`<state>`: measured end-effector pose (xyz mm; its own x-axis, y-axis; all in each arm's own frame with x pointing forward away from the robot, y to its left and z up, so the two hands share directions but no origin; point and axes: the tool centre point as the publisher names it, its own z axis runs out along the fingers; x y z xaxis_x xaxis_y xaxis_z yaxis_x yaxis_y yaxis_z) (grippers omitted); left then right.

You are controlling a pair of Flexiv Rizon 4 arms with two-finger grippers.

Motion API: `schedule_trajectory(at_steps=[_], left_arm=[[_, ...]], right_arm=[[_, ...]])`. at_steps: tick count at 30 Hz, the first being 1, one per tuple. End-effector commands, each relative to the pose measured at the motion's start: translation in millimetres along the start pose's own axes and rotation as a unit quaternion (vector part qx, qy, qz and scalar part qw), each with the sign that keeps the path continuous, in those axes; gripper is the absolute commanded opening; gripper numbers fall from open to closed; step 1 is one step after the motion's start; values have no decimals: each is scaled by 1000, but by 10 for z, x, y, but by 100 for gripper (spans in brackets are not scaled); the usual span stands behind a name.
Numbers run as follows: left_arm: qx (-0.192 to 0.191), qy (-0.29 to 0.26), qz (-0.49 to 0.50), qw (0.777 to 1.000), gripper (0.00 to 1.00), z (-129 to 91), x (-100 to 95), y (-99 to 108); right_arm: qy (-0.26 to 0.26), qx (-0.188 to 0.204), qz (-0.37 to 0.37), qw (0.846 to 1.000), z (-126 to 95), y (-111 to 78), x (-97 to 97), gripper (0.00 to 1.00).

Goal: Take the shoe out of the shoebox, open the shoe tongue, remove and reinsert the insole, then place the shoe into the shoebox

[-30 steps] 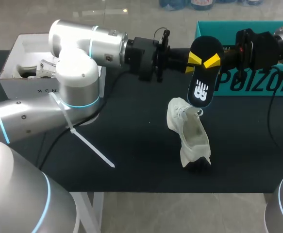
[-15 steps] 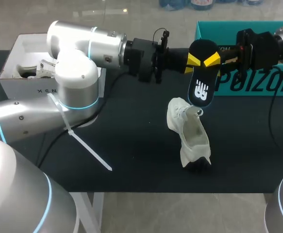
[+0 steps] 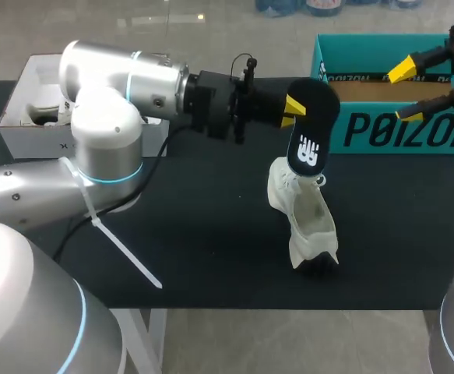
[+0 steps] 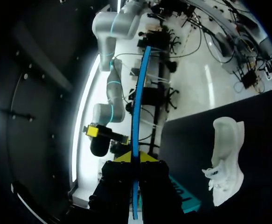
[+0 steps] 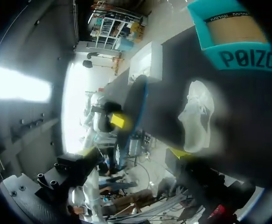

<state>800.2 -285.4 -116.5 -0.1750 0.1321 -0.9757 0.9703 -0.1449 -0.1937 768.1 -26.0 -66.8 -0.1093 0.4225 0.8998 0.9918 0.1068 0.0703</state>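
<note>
Sliding the insole [image 3: 308, 132], pinched in the left jaws, down into the shoe [image 3: 304, 222] on the bench [image 3: 211, 234] at its 6 o'clock is probably best done slowly, once the shoe is steadied by the wide-open right jaws.

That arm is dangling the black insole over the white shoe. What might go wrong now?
1. Only the left gripper pinches the insole, by its side edge, so it might twist or slip while being fed in.
2. Nothing holds the shoe: the right gripper is open, off by the teal shoebox. Pushing the insole in could tip the shoe or shove it across the table.
</note>
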Motion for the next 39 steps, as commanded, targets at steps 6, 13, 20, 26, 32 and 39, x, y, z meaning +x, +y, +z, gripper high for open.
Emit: schedule_trajectory(at_steps=[6, 13, 20, 26, 32, 39], left_arm=[[-6, 4, -5, 1000, 0, -75, 36, -70], [-5, 9, -8, 1000, 0, -57, 28, -139], [0, 16, -7, 1000, 0, -57, -18, -177], [2, 16, -9, 1000, 0, -116, -49, -155], [1, 15, -14, 1000, 0, -161, -20, -155], [0, 16, -22, 1000, 0, -172, 8, -138]], right_arm=[[-252, 34, -49, 966, -134, -94, 113, 100], [-252, 34, -49, 966, -134, -94, 113, 100], [-273, 31, -86, 958, -131, -150, 134, 100], [-341, 30, -195, 919, -73, -423, 31, 100], [-357, 19, -226, 906, 0, -637, -124, 100], [-355, -11, -235, 905, -8, -762, -208, 100]])
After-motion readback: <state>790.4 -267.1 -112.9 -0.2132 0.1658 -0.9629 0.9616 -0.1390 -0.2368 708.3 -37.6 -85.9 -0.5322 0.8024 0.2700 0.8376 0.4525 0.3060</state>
